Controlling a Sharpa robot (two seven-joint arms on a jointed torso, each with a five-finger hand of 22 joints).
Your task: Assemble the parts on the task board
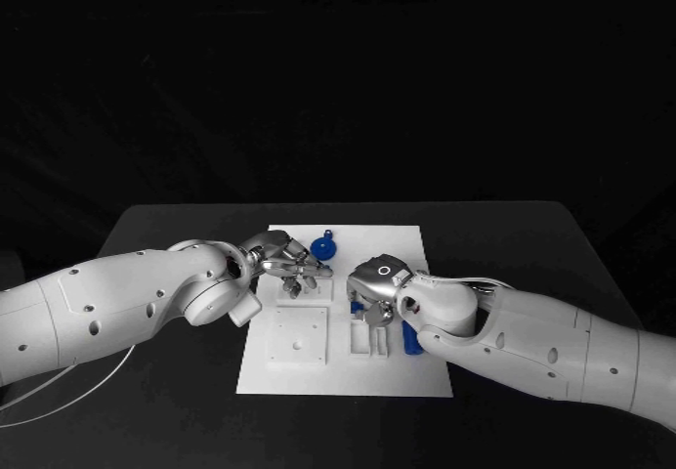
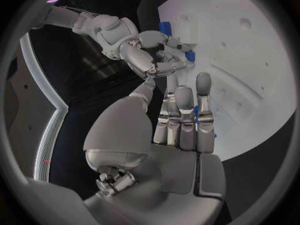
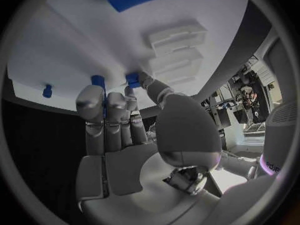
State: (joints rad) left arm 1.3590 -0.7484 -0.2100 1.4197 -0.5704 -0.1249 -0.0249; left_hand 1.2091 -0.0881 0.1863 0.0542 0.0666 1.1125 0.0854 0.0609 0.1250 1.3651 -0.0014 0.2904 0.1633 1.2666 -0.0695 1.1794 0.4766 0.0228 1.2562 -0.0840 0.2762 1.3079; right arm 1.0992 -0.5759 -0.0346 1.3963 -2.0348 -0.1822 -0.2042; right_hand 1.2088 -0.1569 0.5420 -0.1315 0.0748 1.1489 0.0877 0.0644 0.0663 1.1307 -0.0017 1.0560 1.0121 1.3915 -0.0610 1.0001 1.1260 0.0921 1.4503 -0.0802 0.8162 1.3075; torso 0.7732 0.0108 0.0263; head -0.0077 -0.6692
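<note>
Task board: the white task board lies in the middle of the black tabletop, in the lower centre of the head frame, both arms reaching over it.
Left hand: the left hand sits over the board's upper left part, fingers held straight and close together in the left wrist view; a sliver of blue shows between them, but I cannot tell whether they grip anything.
Right hand: the right hand is just right of the left hand, near the board's centre, fingers reaching down toward small blue pieces; whether they hold one I cannot tell.
Round blue part: a round blue part lies on the board's upper area, just right of the left hand.
Long blue part: a long blue part lies beside the right wrist, toward the board's right edge.
Raised blocks: white raised blocks stand on the board's lower half.
</note>
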